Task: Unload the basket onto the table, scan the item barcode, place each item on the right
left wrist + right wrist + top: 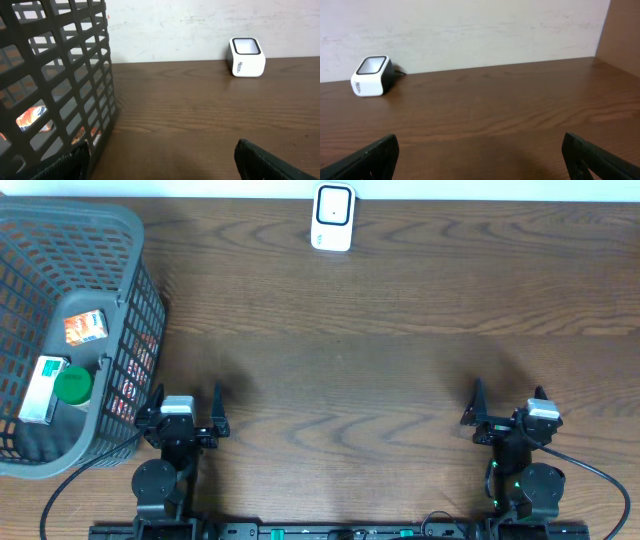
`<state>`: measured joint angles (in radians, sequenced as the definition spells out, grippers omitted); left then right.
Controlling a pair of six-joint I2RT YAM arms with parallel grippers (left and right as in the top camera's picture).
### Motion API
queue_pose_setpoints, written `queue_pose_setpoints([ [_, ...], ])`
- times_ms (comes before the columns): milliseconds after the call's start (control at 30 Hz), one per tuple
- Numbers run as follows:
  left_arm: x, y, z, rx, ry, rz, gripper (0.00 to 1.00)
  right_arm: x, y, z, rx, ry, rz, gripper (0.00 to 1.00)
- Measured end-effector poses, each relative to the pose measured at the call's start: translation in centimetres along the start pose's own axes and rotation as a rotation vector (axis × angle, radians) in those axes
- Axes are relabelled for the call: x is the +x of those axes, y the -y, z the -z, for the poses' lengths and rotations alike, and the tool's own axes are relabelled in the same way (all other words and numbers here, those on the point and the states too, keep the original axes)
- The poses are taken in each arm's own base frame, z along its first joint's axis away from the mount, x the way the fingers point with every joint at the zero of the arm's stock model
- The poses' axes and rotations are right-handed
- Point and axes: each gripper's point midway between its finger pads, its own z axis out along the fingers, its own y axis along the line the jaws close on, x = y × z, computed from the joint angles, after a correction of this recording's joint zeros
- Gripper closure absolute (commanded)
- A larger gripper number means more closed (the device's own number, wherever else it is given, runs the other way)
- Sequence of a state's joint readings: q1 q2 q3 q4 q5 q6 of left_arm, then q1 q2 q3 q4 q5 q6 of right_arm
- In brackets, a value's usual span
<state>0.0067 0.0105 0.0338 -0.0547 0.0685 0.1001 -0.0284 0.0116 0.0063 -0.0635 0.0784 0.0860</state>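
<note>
While left jaws and right jaws hang wide and empty at the front worktop edge | green-white box (42, 388) lies inside the mesh basket (70, 218), barcode scanner (333, 217) well apart | risk: left jaws may snag the mesh wall, or the barcode may face away.

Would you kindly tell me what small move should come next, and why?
I'd probably raise the left claw and swing it over the basket rim toward the green cap. It and the right claw are open and empty, the items lie in that basket, and nothing is at the scanner.
</note>
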Motion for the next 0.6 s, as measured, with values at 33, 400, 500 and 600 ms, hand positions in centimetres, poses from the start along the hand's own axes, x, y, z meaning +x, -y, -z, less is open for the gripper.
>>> queue_pose_setpoints([
  [33, 0.00, 0.00, 0.00, 0.000, 0.000, 0.000, 0.08, 0.00, -0.03, 0.00, -0.001, 0.000, 0.000, 0.01],
  [400, 0.00, 0.01, 0.00, 0.000, 0.000, 0.000, 0.08, 0.03, -0.35, 0.01, -0.014, -0.001, 0.001, 0.01],
  [500, -0.02, 0.00, 0.00, 0.000, 0.001, 0.000, 0.08, 0.03, -0.36, 0.01, -0.015, -0.001, 0.001, 0.01],
  [600, 0.00, 0.01, 0.00, 0.000, 0.000, 0.000, 0.08, 0.03, -0.35, 0.01, -0.014, -0.001, 0.001, 0.01],
])
